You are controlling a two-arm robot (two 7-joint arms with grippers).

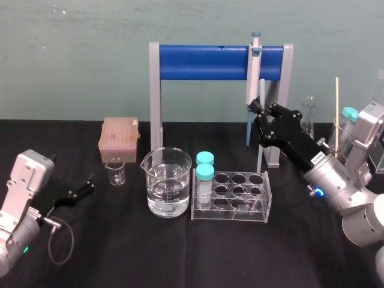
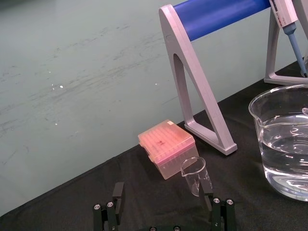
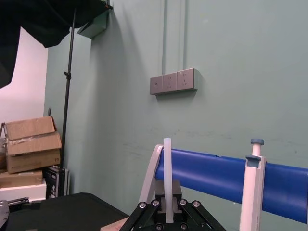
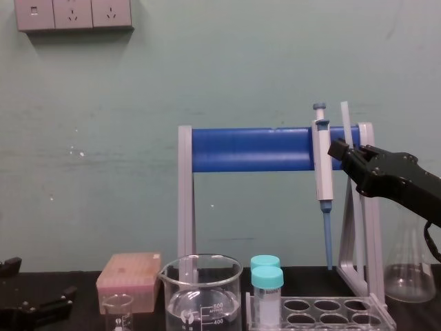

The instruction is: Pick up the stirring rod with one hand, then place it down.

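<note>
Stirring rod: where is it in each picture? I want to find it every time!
Head view: the stirring rod stands upright in the right hand, beside the pipette.
Chest view: right of centre, the stirring rod pokes above that hand.
Right wrist view: bottom middle, the stirring rod upright between the fingers.
Left wrist view: the idle left hand faces the pink box.
Shared landmark: the stand's blue bar.

Stirring rod (image 4: 344, 121) partly behind right tool (image 4: 342, 148)

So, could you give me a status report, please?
Right gripper shut on translucent glass stirring rod, held upright. Left gripper open, parked left. Grey-and-blue pipette hangs close beside rod.
</note>
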